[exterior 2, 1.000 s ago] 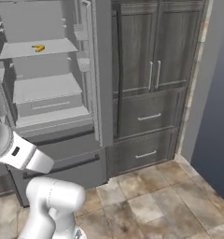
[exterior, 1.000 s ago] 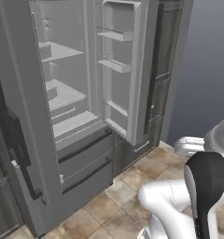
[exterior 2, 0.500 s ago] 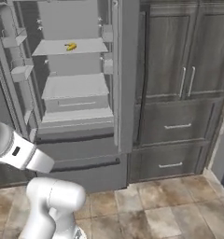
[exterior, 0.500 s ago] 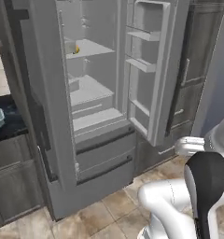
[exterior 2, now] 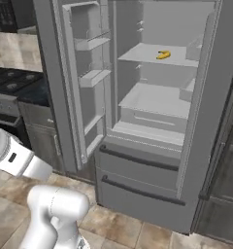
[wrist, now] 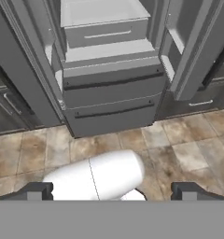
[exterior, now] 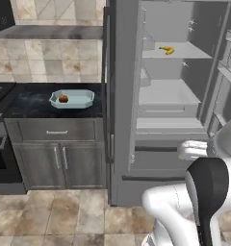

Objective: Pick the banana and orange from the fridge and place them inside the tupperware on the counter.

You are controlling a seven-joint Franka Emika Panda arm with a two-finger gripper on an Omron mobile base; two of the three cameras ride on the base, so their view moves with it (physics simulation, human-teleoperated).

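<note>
Tall grey double-door fridge [exterior: 170,110] seen w/ both doors swung open; pale inner shelves, drawers and door racks exposed. Small curved yellow banana w/ darker tips [exterior: 167,49] noted lying alone on upper shelf, toward the middle, also picked up in right base view [exterior 2: 163,55]. Shallow pale blue-grey octagonal tupperware tray [exterior: 83,99] set on black marbled glossy bench [exterior: 26,103], just left of fridge, over dark grey cabinets w/ silver bar handles [exterior: 59,156]. Small dark orange round fruit [exterior: 63,98] seen already inside tray, left of centre; so orange judged done, banana left to fetch. Two-finger gripper [wrist: 111,191] held low, pointed at lower fridge drawers [wrist: 111,100] and tiled floor [wrist: 179,144]; jaws spread fully wide, nothing between them, well apart from banana. Handling, judged: banana light, soft-skinned, bruises if squeezed hard; curved, so may roll or pivot on smooth shelf when nudged. Best taken across the mid-body, jaws square to its long axis, modest squeeze; tips too narrow, likely to slip. Shelf above limits headroom, so approach from the front prob. needed. Tray walls low, release can be made close to tray floor, beside the orange.
</note>
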